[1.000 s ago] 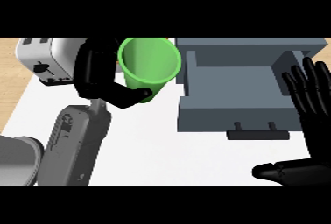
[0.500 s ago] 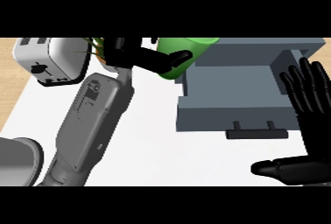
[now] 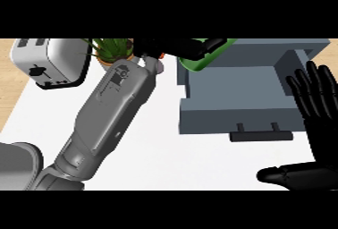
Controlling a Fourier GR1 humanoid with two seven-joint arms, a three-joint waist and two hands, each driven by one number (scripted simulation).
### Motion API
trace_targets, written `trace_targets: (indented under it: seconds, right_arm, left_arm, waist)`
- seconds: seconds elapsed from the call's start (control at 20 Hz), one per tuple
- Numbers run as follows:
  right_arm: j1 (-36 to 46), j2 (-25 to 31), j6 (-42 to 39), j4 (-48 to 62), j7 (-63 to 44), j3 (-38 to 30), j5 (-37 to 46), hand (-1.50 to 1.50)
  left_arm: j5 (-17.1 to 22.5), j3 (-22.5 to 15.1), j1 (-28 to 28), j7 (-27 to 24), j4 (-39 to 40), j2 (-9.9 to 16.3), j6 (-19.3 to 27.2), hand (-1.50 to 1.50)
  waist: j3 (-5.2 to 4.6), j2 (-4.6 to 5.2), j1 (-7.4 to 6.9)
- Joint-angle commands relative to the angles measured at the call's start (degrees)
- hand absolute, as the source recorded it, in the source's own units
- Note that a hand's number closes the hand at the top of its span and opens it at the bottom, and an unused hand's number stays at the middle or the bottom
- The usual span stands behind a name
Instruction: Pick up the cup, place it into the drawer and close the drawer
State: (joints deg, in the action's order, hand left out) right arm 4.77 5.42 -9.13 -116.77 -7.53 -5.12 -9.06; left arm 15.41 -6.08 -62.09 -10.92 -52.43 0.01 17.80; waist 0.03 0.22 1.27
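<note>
A white counter (image 3: 165, 156) fills most of the view, with a strip of wooden floor at the far left. On its right half stands a grey drawer (image 3: 234, 96), pulled open, its handle (image 3: 260, 135) on the near side. The left forearm (image 3: 109, 120) runs from the near left corner diagonally toward the far edge. At the far left stands a silver toaster (image 3: 46, 60), and just to its right a potted plant (image 3: 112, 48) with thin green leaves. The right hand (image 3: 315, 134) shows at the right edge, fingers straight and spread upward, thumb pointing left, holding nothing. The left hand (image 3: 171, 46) is at the far edge, its fingers curled round the green cup (image 3: 198, 61), which hangs above the drawer's far left corner, largely hidden by the hand.
</note>
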Motion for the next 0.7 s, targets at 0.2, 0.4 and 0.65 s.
trace_targets:
  seconds: [0.2, 0.4, 0.65]
  right_arm:
    - [0.8, -0.2, 0.8, -3.2, -3.5, 2.1, 0.6, -1.50]
    - [2.5, 1.2, -0.4, 0.7, -1.2, -0.8, -0.9, -1.50]
    - [0.6, 1.1, -2.5, 1.6, 1.0, -0.3, -1.7, -1.50]
  left_arm:
    - [6.7, -4.2, -5.5, -9.9, 16.3, 0.0, 2.9, 1.50]
    - [9.5, -6.7, -7.7, -9.2, 21.0, 0.0, 2.2, 1.50]
    - [12.5, -11.7, -12.0, -9.8, 26.5, 0.0, 3.5, 1.50]
  waist:
    - [-0.02, 0.31, 1.25]
    - [0.00, 0.43, 1.24]
    - [0.03, 0.62, 2.15]
